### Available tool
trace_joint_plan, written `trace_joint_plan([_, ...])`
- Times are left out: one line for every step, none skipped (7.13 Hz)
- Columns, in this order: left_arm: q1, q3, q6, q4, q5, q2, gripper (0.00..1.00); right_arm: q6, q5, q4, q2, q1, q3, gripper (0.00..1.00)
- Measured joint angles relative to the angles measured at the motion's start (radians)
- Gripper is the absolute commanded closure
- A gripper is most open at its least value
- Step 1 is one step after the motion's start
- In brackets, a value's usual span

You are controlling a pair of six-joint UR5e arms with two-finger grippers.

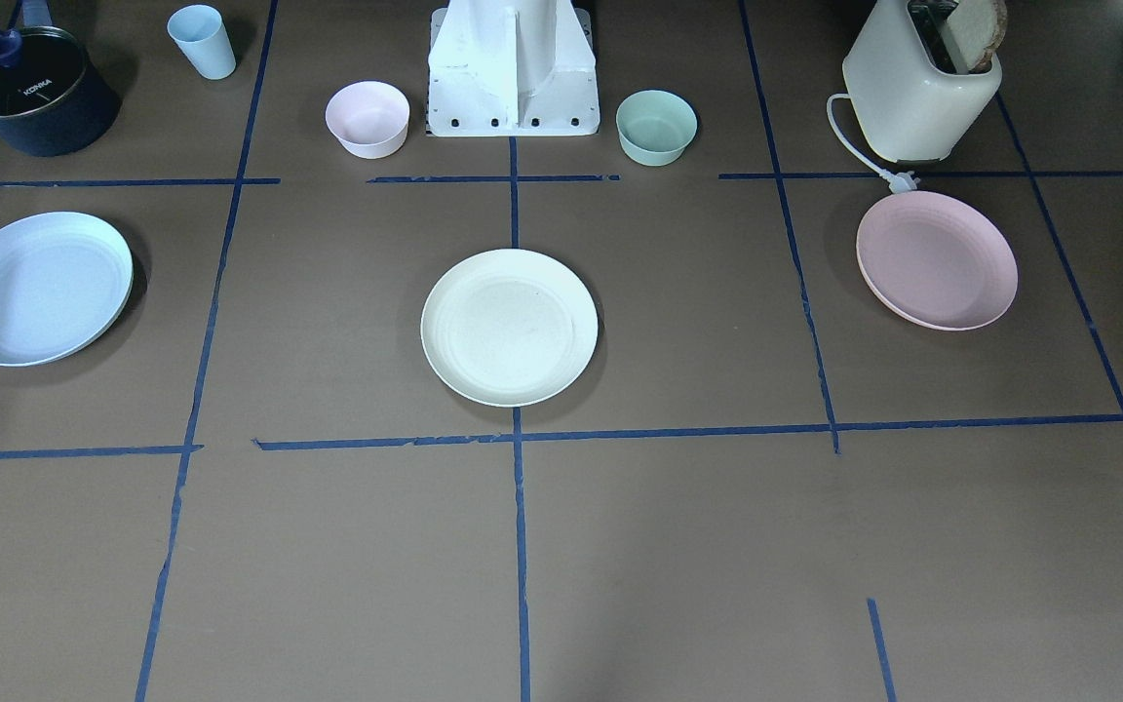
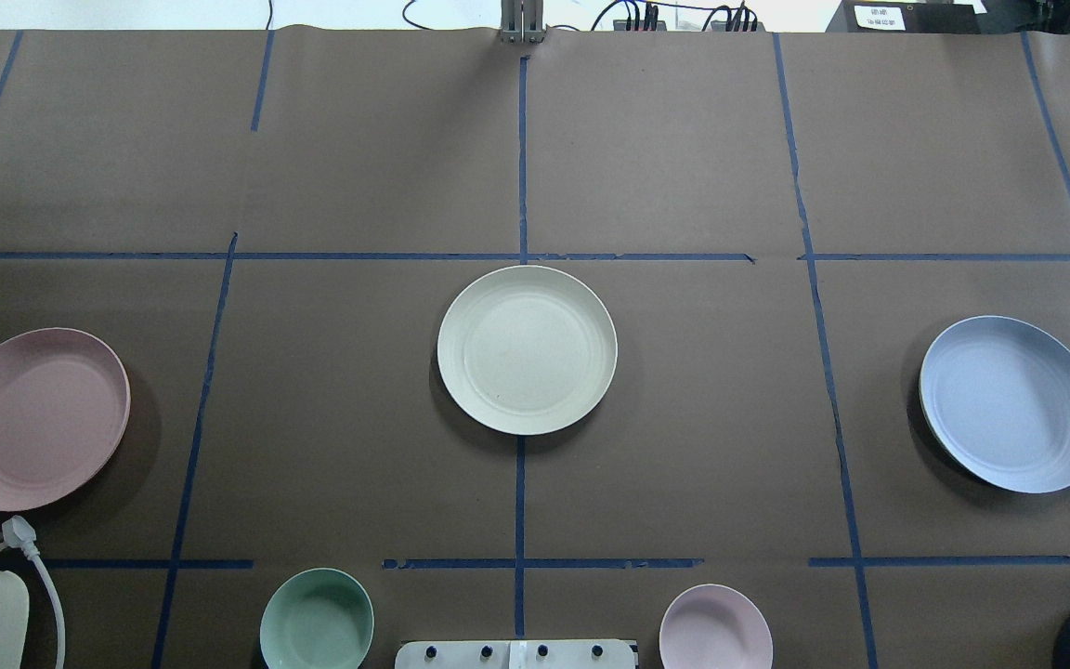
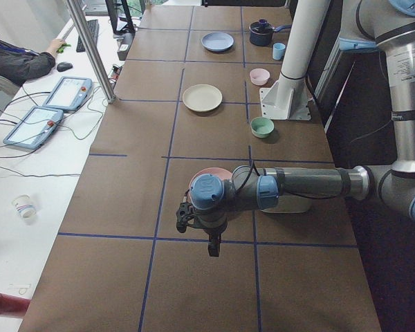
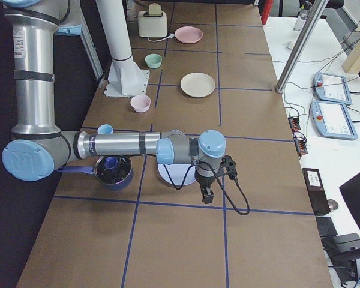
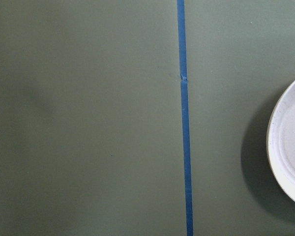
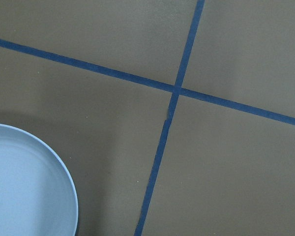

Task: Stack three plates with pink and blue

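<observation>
Three plates lie apart on the brown table. The cream-white plate (image 1: 509,327) is in the middle. The pale pink plate (image 1: 937,259) is on my left side, next to the toaster. The light blue plate (image 1: 38,288) is on my right side. My left gripper (image 3: 212,247) hangs above the table beside the pink plate (image 3: 211,172), seen only in the exterior left view; I cannot tell if it is open. My right gripper (image 4: 207,195) hangs beside the blue plate (image 4: 173,175), seen only in the exterior right view; I cannot tell its state. Each wrist view shows only a plate edge.
A small pink bowl (image 1: 367,118) and a small green bowl (image 1: 656,127) flank the robot base (image 1: 513,78). A toaster (image 1: 922,83) with its plug lies near the pink plate. A dark pot (image 1: 35,93) and a blue cup (image 1: 202,41) stand behind the blue plate.
</observation>
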Motion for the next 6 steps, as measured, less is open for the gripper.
trace_joint_plan([0.0, -0.001, 0.0, -0.003, 0.0, 0.0, 0.0, -0.001, 0.0, 0.0, 0.0, -0.002, 0.0, 0.0])
trace_joint_plan([0.0, -0.002, 0.001, -0.008, 0.0, 0.0, 0.0, -0.001, 0.0, 0.0, 0.0, -0.002, 0.002, 0.0])
trace_joint_plan([0.0, -0.001, 0.0, -0.012, -0.002, -0.004, 0.0, -0.002, 0.0, 0.001, 0.0, -0.003, 0.005, 0.0])
trace_joint_plan([0.0, -0.003, -0.004, -0.021, -0.004, -0.012, 0.0, -0.002, 0.0, 0.001, 0.0, -0.003, 0.007, 0.0])
trace_joint_plan([0.0, 0.0, -0.006, -0.045, -0.005, -0.033, 0.0, -0.002, 0.0, 0.001, 0.001, -0.003, 0.008, 0.0])
trace_joint_plan([0.0, 0.012, -0.006, -0.077, -0.008, -0.071, 0.0, -0.002, 0.001, 0.001, 0.001, -0.003, 0.009, 0.0])
